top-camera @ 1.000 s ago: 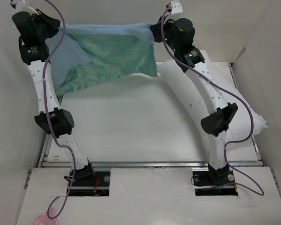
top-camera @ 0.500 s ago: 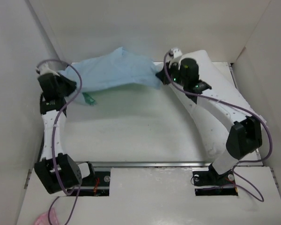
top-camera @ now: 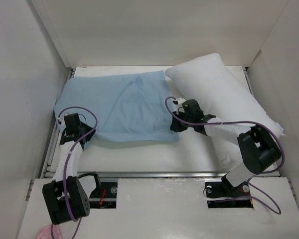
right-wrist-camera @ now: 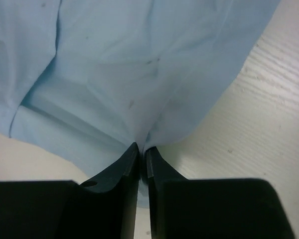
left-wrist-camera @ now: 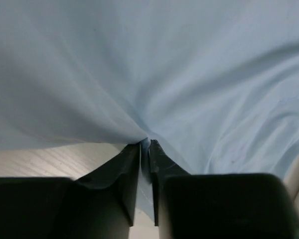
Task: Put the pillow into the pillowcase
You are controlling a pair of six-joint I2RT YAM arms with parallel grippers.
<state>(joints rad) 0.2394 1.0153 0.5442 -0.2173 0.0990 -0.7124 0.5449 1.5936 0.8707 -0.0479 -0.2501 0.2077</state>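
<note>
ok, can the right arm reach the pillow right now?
Probably, yes: the pillow lies right beside it, nothing between. But its jaws pinch the pillowcase corner; it must let go first.

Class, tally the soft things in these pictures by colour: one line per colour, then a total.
White: 1, the pillow
Blue: 1, the pillowcase
Pink: 1, the scrap
Total: 3

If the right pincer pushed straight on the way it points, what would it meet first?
The pillowcase: the right pincer is shut on its edge, and the blue fabric spreads straight ahead over the table. What lies beyond the cloth is hidden in the wrist view.
</note>
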